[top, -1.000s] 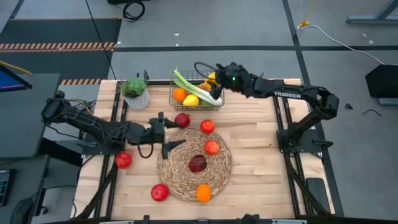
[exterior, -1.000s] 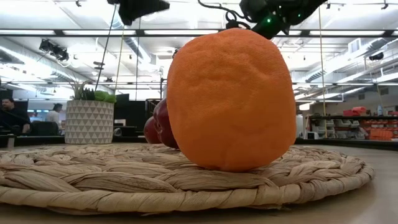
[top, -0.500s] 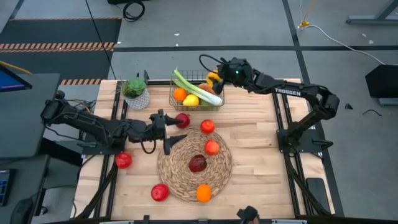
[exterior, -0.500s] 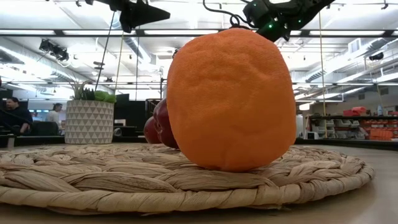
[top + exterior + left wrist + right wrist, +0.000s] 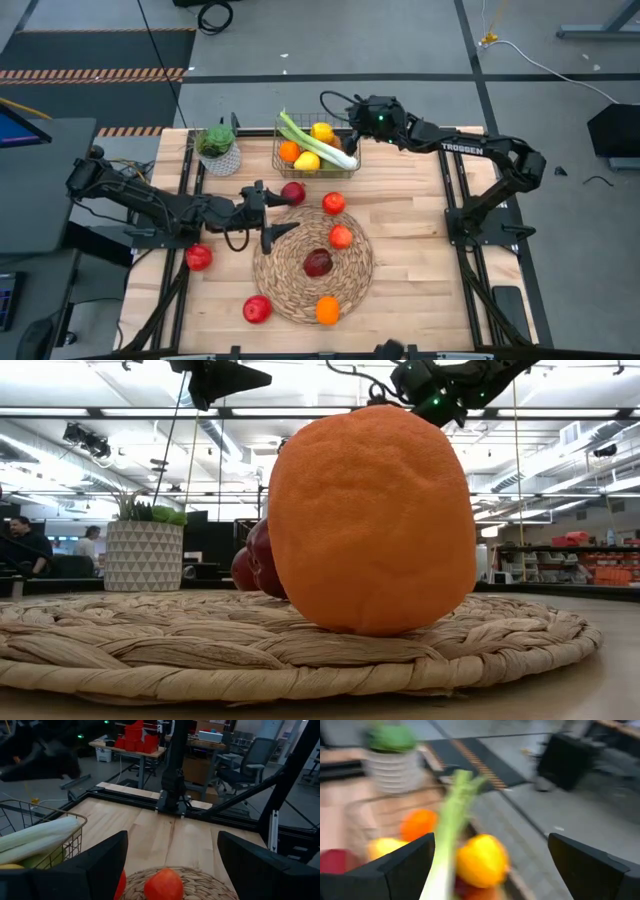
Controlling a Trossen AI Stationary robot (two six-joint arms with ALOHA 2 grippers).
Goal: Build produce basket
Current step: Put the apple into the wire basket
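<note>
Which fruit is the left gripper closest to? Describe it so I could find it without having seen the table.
Start from the big round woven straw mat in the middle of the wooden table. Just off its far-left rim, toward the dark wire basket, lies a single red pomegranate, right beside the open left gripper. Unlike the other red fruits nearby, it lies on bare wood, not on the mat.
</note>
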